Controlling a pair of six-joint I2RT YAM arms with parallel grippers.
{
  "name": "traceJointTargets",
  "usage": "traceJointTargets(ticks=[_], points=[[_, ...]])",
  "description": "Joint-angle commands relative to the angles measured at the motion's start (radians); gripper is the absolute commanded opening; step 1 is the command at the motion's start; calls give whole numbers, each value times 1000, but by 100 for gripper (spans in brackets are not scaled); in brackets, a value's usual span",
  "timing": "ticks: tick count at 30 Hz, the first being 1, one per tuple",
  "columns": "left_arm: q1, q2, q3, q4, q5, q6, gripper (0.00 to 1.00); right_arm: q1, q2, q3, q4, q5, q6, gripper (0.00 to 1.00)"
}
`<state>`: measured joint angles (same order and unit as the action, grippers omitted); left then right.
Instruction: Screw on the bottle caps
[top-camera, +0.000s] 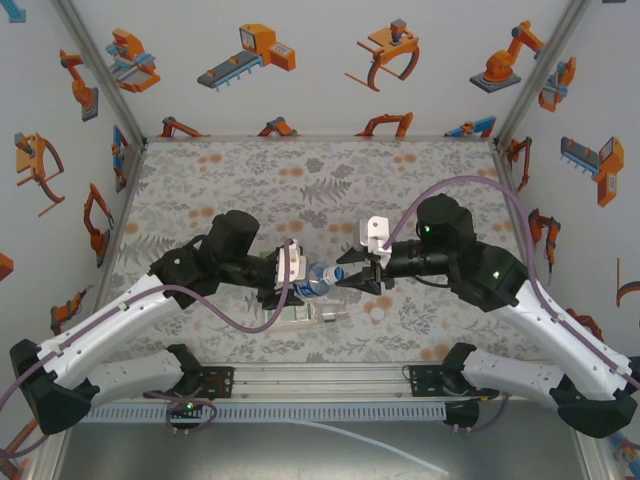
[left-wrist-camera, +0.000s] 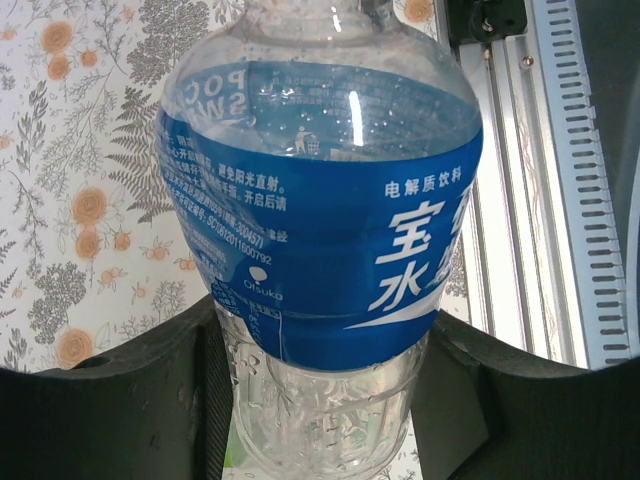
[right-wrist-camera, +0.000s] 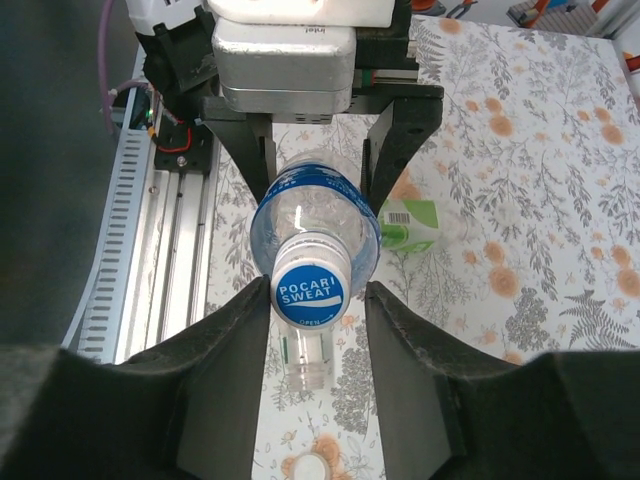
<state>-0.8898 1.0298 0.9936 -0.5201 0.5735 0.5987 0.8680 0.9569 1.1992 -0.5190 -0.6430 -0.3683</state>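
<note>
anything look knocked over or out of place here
Nothing spilled or damaged. The green-labelled bottle lies on its side on the table, below the blue-labelled bottle that the left gripper holds tilted, cap end up, and one white cap sits loose nearby.

I see white enclosure walls (top-camera: 300, 60) printed with orange robot-arm graphics, aluminium corner posts (top-camera: 100, 70), surface (top-camera: 250, 190) covered in a grey leaf and orange flower pattern, aluminium rail (top-camera: 320, 378) along my near edge, white slotted cable duct (top-camera: 320, 410) just below it, even light
</note>
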Motion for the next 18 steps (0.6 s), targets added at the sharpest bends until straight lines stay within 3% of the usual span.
traceJointTargets(ticks=[1,11,15,18], points=[[-4,-7,16,0,34,-17,0,-1,-3,-9,11,-27,-18,40],[-8,-9,17,1,31,-22,0,0,2,-26,30,-26,-18,32],[-9,-8,17,0,24,-22,0,0,5,-31,38,19,35,18],[-10,-7,19,3,1,-27,0,0,6,-44,79,115,220,1]])
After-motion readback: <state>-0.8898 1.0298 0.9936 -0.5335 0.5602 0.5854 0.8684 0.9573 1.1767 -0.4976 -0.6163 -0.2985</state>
